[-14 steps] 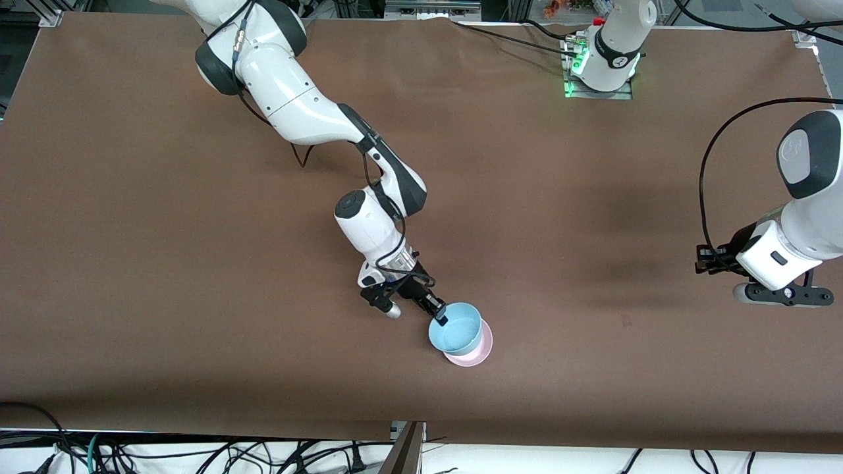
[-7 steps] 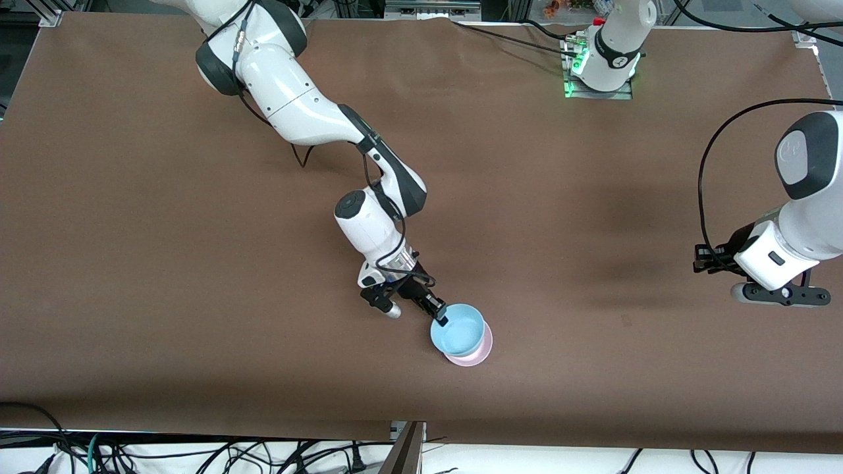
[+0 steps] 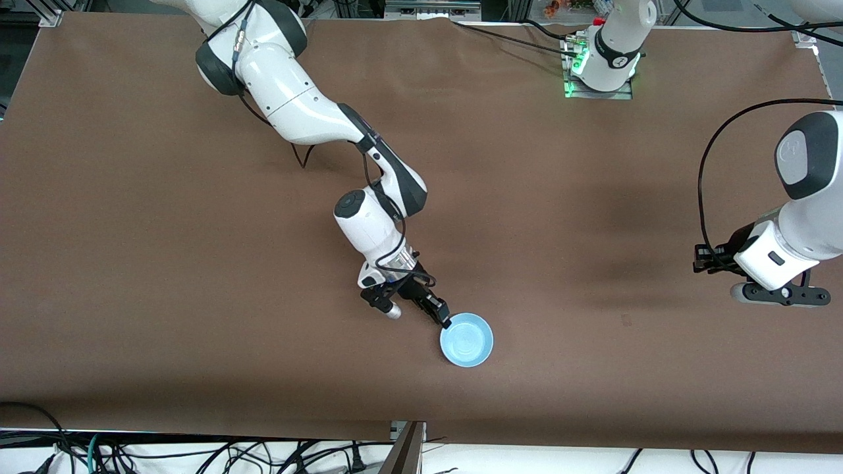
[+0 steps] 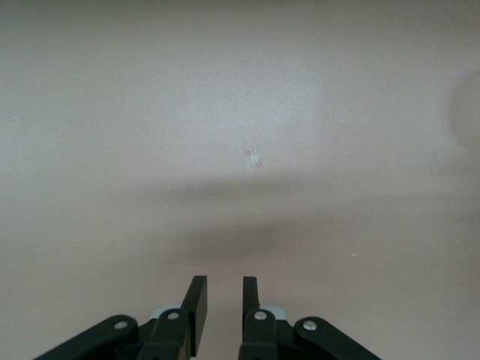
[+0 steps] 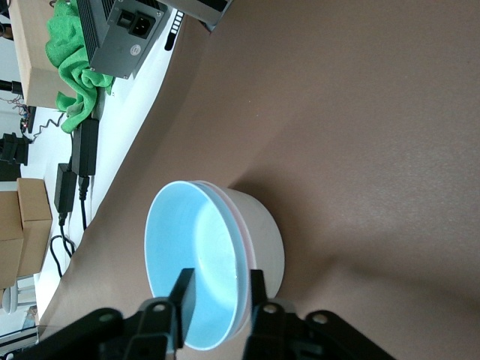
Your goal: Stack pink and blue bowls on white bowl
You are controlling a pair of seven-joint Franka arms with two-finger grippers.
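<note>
The light blue bowl (image 3: 467, 340) sits nested on top of the stack, near the table's middle on the side nearer the front camera. From above it hides the other two bowls. In the right wrist view the blue bowl (image 5: 195, 255) lies inside a thin pink rim (image 5: 242, 225), both in the white bowl (image 5: 264, 232). My right gripper (image 3: 445, 322) is open at the stack's rim. In the right wrist view the right gripper (image 5: 221, 283) has one finger inside the blue bowl and the other outside the white wall. My left gripper (image 3: 780, 295) waits over bare table at the left arm's end; in the left wrist view the left gripper (image 4: 223, 289) is empty, its fingers a little apart.
The brown table cover (image 3: 197, 316) ends at an edge close to the stack, with cables (image 3: 197, 454) below it. Off that edge are a green cloth (image 5: 71, 75), a grey power unit (image 5: 135, 30) and cardboard boxes (image 5: 22, 217). A small pale mark (image 4: 253, 157) is on the table.
The blue bowl was held tilted above the pink bowl by the right gripper. It has come down and now sits level in the stack, covering the pink bowl. The left arm barely moved.
</note>
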